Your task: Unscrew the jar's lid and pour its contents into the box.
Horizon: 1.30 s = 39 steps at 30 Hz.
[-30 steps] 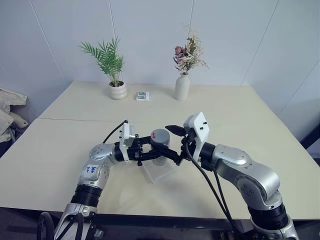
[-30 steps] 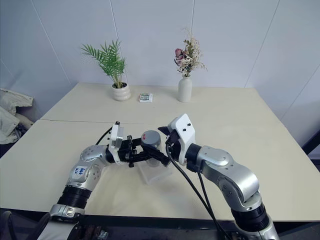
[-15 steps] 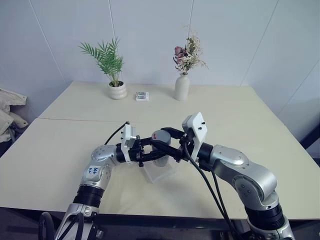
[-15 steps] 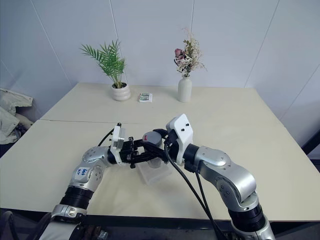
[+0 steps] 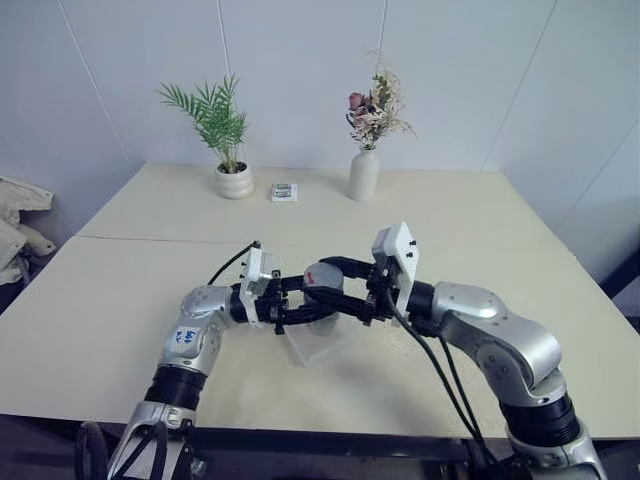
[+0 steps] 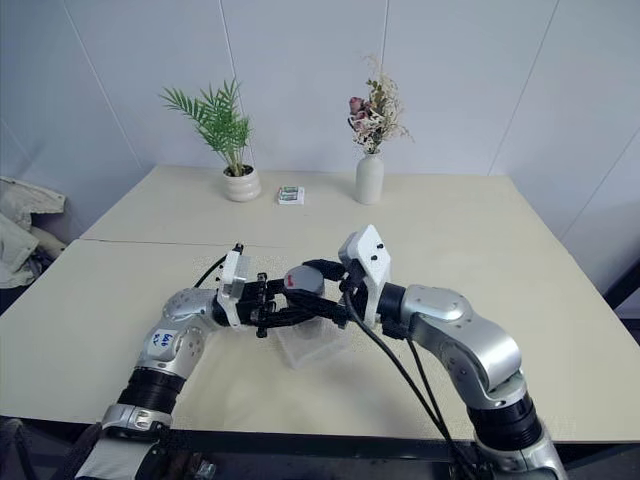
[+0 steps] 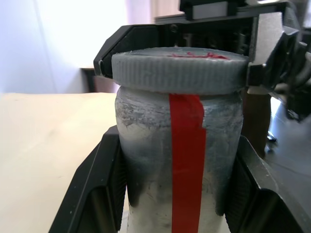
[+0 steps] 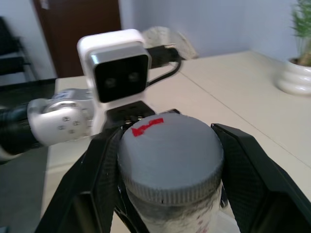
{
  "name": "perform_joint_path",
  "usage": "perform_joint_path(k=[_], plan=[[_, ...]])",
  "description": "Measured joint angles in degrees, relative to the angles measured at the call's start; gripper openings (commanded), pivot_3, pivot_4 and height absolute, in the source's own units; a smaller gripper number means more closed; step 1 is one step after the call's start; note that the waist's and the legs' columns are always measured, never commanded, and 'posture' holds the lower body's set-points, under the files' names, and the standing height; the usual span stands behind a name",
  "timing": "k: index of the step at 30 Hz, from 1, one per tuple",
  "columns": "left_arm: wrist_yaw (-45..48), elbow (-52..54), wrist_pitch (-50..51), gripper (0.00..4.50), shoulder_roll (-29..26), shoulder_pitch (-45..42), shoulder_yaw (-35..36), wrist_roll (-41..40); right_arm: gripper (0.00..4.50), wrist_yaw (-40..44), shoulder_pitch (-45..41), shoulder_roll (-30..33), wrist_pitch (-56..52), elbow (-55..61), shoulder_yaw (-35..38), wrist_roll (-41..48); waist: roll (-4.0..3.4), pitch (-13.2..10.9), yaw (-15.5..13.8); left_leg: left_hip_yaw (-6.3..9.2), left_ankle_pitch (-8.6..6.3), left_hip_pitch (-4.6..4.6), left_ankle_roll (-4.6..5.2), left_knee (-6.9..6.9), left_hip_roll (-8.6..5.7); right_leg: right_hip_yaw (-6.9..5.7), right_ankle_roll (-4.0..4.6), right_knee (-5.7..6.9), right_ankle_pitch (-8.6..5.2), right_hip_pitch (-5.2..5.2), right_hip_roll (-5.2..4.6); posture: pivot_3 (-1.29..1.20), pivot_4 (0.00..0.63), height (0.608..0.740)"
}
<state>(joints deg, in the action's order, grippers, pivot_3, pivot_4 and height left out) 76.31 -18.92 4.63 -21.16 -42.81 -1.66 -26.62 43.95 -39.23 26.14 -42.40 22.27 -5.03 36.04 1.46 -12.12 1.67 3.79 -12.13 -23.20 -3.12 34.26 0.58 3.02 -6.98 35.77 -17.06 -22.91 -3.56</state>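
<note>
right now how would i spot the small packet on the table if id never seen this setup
Look to the far edge of the cream table, where a potted palm and a white flower vase stand. The packet lies flat between them, nearer the palm: small, green and white, the one low flat item there.

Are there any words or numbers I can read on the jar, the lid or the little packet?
No words or numbers can be read.
lid: a red mark, no letters.
jar: a plain red stripe.
packet: print too small to read.
sticker on the left arm: blue writing, too small to read.
</note>
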Motion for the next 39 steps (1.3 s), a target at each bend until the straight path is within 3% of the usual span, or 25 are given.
perform_joint_path(k=[8,12,26,31,39], plan=[[9.5,-1.1,3.3,2.11,-2.3,-3.4,-3.5,-0.2,2.55,19.1,-5.8,4.8,4.0,-9.2,-2.4,0.8,-0.04,0.0,0.0,0.00,-0.01,0.00,-0.01,0.01,0.04,0.00,0.01,0.01,-0.01,-0.01,0.04,0.00,0.150,0.740],[9.7,-1.1,3.9,2.11,-3.1,-4.0,-4.9,-0.2,2.55,25.0,-8.7,5.8,6.2,-13.5,-4.1,-0.8,-0.06,0.0,0.0,0.00,-0.02,0.00,-0.03,0.01,0.05,0.00,0.01,0.02,-0.01,-0.03,0.05,0.00,0.150,0.740],[9.0,-1.3,1.9,2.11,-1.2,-3.5,-3.2,-1.7,2.55,27.0,-10.2,4.9,6.9,-15.5,-3.5,-0.8,-0.06,0.0,0.0,-0.02,-0.02,-0.05,-0.07,0.12,0.05,0.05,0.01,0.16,-0.01,-0.13,0.05,0.00,0.150,0.740],[7.5,-1.4,2.1,2.11,-1.1,-2.5,-2.1,-1.8,4.19,24.8,-9.7,4.1,5.7,-14.0,-2.5,0.2,-0.06,0.0,0.0,-0.02,-0.03,-0.05,-0.07,0.14,0.06,0.06,0.01,0.19,-0.01,-0.14,0.05,0.00,0.150,0.740],[6.8,-1.5,2.9,2.11,-1.0,-1.7,-1.6,-1.9,4.19,21.9,-9.1,2.5,8.6,-13.1,-1.2,0.0,-0.06,0.0,-0.1,-0.02,-0.03,-0.07,-0.08,0.18,0.05,0.06,0.01,0.19,-0.01,-0.14,0.04,0.00,0.150,0.740]])
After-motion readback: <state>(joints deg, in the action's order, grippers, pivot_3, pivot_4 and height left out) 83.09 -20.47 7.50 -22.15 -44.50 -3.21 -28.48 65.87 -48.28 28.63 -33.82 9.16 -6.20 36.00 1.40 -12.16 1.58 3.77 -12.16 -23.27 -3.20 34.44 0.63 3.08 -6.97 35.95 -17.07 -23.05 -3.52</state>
